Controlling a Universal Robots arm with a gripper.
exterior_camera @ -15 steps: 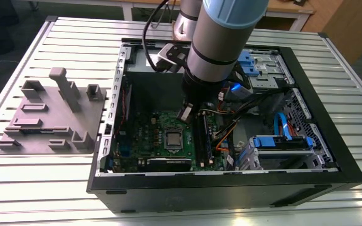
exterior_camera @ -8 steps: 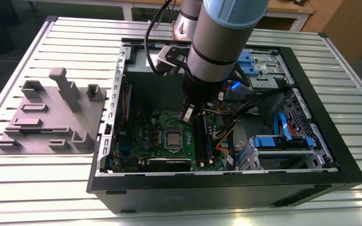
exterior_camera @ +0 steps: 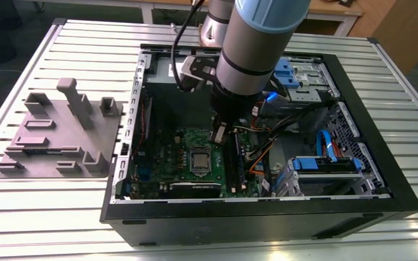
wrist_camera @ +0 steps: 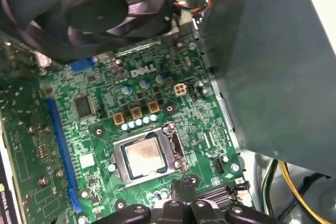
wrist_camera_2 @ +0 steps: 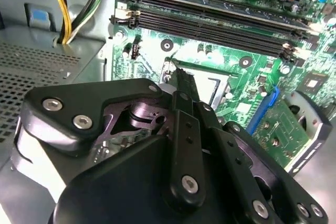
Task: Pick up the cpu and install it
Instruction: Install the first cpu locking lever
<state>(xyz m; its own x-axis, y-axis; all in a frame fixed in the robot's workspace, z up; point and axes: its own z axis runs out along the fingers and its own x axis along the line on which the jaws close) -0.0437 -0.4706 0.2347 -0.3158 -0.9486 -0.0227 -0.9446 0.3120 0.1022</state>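
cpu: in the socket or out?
In. In the first wrist view the cpu lies flat inside the metal-framed socket on the green motherboard, silvery top showing.

Bright light glares white off the slatted table (exterior_camera: 63,217), while deep shadow fills the computer case (exterior_camera: 252,217).

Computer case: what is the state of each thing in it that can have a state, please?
computer case: lying on its side, side panel off, open.
cpu: lying flat in the socket.
socket: occupied by the cpu, its metal frame around the chip.
hand: over the motherboard, beside the socket, apart from the cpu.
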